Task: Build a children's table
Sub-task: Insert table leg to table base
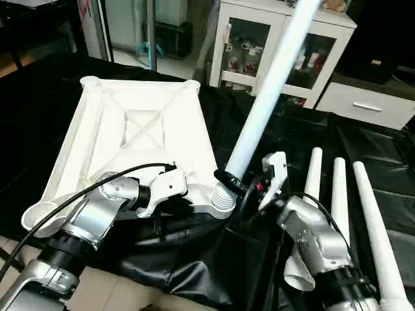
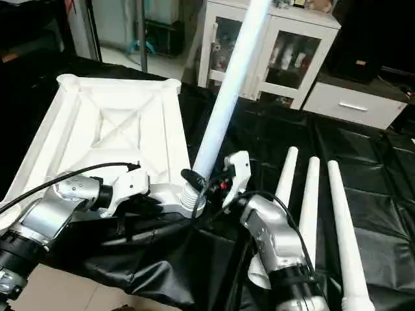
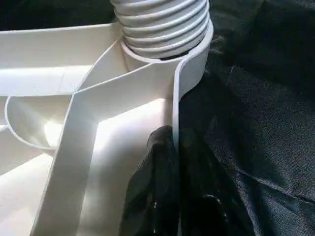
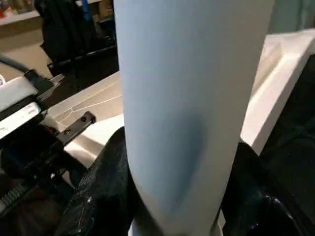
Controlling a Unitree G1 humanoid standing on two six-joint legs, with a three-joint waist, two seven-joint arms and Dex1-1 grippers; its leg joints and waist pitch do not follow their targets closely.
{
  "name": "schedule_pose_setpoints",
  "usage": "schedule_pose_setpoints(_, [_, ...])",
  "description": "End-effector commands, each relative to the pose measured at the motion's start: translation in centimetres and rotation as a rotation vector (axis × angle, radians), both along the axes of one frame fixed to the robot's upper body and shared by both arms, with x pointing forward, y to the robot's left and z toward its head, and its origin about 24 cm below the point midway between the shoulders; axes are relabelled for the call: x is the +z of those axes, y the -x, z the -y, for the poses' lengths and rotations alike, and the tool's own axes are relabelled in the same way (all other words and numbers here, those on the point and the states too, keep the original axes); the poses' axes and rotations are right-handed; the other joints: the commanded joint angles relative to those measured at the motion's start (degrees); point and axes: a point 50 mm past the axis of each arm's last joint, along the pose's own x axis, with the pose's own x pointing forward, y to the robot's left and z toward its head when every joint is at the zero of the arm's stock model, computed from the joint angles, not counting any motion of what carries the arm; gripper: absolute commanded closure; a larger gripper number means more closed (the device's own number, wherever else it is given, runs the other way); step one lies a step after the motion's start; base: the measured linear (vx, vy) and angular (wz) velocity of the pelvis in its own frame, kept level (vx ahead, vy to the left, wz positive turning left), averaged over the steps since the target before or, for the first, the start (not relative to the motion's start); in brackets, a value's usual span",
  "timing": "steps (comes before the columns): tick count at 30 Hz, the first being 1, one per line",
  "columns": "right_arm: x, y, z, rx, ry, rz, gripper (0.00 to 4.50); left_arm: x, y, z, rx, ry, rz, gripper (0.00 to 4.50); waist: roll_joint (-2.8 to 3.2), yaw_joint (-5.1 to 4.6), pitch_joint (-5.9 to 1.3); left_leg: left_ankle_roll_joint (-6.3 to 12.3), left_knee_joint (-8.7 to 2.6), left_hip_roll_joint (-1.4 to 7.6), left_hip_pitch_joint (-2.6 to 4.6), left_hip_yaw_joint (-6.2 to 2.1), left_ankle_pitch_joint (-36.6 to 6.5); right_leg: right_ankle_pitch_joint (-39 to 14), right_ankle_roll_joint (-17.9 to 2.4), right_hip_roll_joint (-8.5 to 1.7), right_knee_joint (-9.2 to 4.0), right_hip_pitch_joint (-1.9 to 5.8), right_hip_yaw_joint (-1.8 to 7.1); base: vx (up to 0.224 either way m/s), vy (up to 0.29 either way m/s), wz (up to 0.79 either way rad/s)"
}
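Looking down from my head camera, I see the white table top (image 1: 139,139) lying underside up on the black cloth (image 1: 363,149), filling the left half of the frame, its X-shaped ribs showing. My left gripper (image 1: 170,206) sits at the top's near edge, lower centre, fingers pinched shut on that rim. My right gripper (image 1: 235,188), just right of centre, clasps a long white leg (image 1: 269,84) near its base; the leg rises tilted toward the upper right. Three spare legs (image 1: 338,194) lie side by side at the lower right. A white glass-fronted cabinet (image 1: 285,45) stands at the top. My left wrist camera adds the leg's threaded end (image 3: 165,24) seated in the corner socket (image 3: 189,64), with a black finger (image 3: 155,191) on each side of the rim wall. My right wrist camera shows black fingers (image 4: 106,191) on both sides of the smooth tube.
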Motion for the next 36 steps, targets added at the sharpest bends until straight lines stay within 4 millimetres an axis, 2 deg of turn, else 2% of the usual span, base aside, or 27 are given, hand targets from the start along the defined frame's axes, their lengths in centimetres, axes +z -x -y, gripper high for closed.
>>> schedule_pose_setpoints(1, [-2.7, 1.1, 0.8, 0.000, 0.092, -0.098, 2.64, -0.9, -0.2, -0.3, 0.069, -0.012, -0.009, 4.50, 0.59, -0.15, -1.68, -2.46, -5.30, 3.47, 0.87, -1.93, -24.56, -25.64, -5.44, -5.41, -6.10, 0.31, 3.29, 0.000, 0.000, 0.00])
schedule_pose_setpoints(5, [-3.3, 1.5, 0.9, 0.001, 0.110, -0.093, 2.64, -0.9, -0.3, -0.4, 0.073, -0.013, -0.005, 4.50, 0.47, -0.16, -1.71, -2.37, -5.46, 3.53, 0.82, -2.09, -24.95, -26.96, -4.92, -5.44, -6.28, 0.35, 3.24, 0.000, 0.000, 0.00])
schedule_pose_setpoints(6, [-3.5, 1.7, 1.0, 0.004, 0.113, -0.094, 2.64, -0.9, -0.3, -0.4, 0.075, -0.013, -0.004, 4.50, 0.56, -0.10, -1.76, -2.31, -5.46, 3.53, 1.03, -2.01, -24.97, -26.55, -5.06, -5.44, -6.37, 0.27, 3.23, 0.000, 0.000, 0.00])
schedule_pose_setpoints(9, [-3.9, 1.9, 1.0, 0.011, 0.138, -0.103, 2.64, -0.9, -0.3, -0.5, 0.076, -0.014, -0.005, 4.50, 0.51, -0.14, -1.80, -1.98, -5.71, 3.55, 0.80, -1.98, -23.58, -23.28, -5.75, -5.21, -6.15, 0.54, 3.19, 0.000, 0.000, 0.00])
schedule_pose_setpoints(11, [-4.2, 2.0, 1.0, 0.019, 0.165, -0.109, 2.64, -1.0, -0.3, -0.5, 0.076, -0.015, -0.005, 4.50, 0.53, -0.15, -1.73, -2.00, -5.68, 3.51, 0.86, -1.92, -23.83, -23.44, -5.86, -5.24, -6.21, 0.45, 3.24, 0.000, 0.000, 0.00])
schedule_pose_setpoints(14, [-5.0, 2.1, 1.0, 0.042, 0.241, -0.137, 2.64, -1.0, -0.2, -0.5, 0.075, -0.016, -0.009, 4.50, 0.42, -0.20, -1.55, -2.10, -5.75, 3.43, 0.95, -2.03, -25.23, -27.43, -4.80, -5.40, -6.63, 0.38, 3.24, 0.000, 0.000, 0.00])
schedule_pose_setpoints(16, [-5.2, 2.1, 1.0, 0.048, 0.255, -0.149, 2.64, -1.0, -0.2, -0.5, 0.074, -0.017, -0.011, 4.50, 0.55, -0.37, -1.23, -2.34, -5.80, 3.40, 1.30, -2.23, -27.71, -32.34, -3.68, -5.63, -7.29, 0.07, 3.21, 0.000, 0.000, 0.00])
schedule_pose_setpoints(17, [-5.3, 2.0, 1.0, 0.055, 0.275, -0.154, 2.64, -1.1, -0.1, -0.5, 0.073, -0.016, -0.014, 4.50, 0.33, -0.46, -1.19, -2.50, -5.79, 3.33, 1.58, -2.45, -29.33, -36.03, -2.56, -5.79, -7.70, 0.04, 3.06, 0.000, 0.000, 0.00])
schedule_pose_setpoints(18, [-5.4, 2.0, 1.0, 0.060, 0.283, -0.161, 2.64, -1.1, -0.1, -0.5, 0.072, -0.016, -0.015, 4.50, 0.41, -0.64, -1.10, -2.66, -5.96, 3.38, 1.67, -2.72, -30.52, -37.87, -2.14, -5.85, -7.90, 0.00, 3.03, 0.000, 0.000, 0.00])
schedule_pose_setpoints(20, [-5.5, 1.9, 1.0, 0.069, 0.309, -0.176, 2.64, -1.1, -0.1, -0.5, 0.070, -0.016, -0.017, 4.50, 0.56, -0.71, -1.18, -2.73, -6.05, 3.47, 1.93, -2.90, -31.56, -38.03, -2.12, -5.87, -8.08, -0.14, 3.03, 0.000, 0.000, 0.00])
schedule_pose_setpoints(24, [-5.6, 1.8, 0.9, 0.076, 0.318, -0.197, 2.64, -1.1, -0.1, -0.5, 0.070, -0.017, -0.018, 4.50, 0.58, -1.33, -1.20, -3.09, -6.60, 3.56, 1.72, -3.17, -33.48, -34.56, -3.10, -5.51, -7.89, 0.18, 2.75, 0.000, 0.000, 0.00])
schedule_pose_setpoints(26, [-5.6, 1.6, 1.0, 0.068, 0.320, -0.214, 2.64, -1.1, -0.1, -0.6, 0.070, -0.017, -0.018, 4.50, 0.54, -1.41, -1.16, -3.13, -6.52, 3.48, 2.03, -3.15, -34.85, -35.69, -2.97, -5.60, -8.15, -0.06, 2.77, 0.000, 0.000, 0.00])
schedule_pose_setpoints(29, [-6.0, 1.5, 1.3, 0.061, 0.353, -0.227, 2.64, -1.1, -0.1, -0.6, 0.071, -0.018, -0.017, 4.50, 0.58, -1.56, -1.11, -3.14, -6.60, 3.49, 1.90, -3.38, -35.14, -37.24, -2.50, -5.85, -8.43, 0.11, 2.57, 0.000, 0.000, 0.00])
schedule_pose_setpoints(36, [-6.4, 1.7, 1.3, 0.058, 0.390, -0.209, 2.64, -1.0, -0.1, -0.6, 0.071, -0.016, -0.005, 4.50, 0.68, -1.87, -0.68, -3.44, -6.78, 3.43, 2.64, -3.85, -40.10, -41.26, -1.30, -5.88, -9.48, -0.21, 1.95, 0.000, 0.000, 0.00])
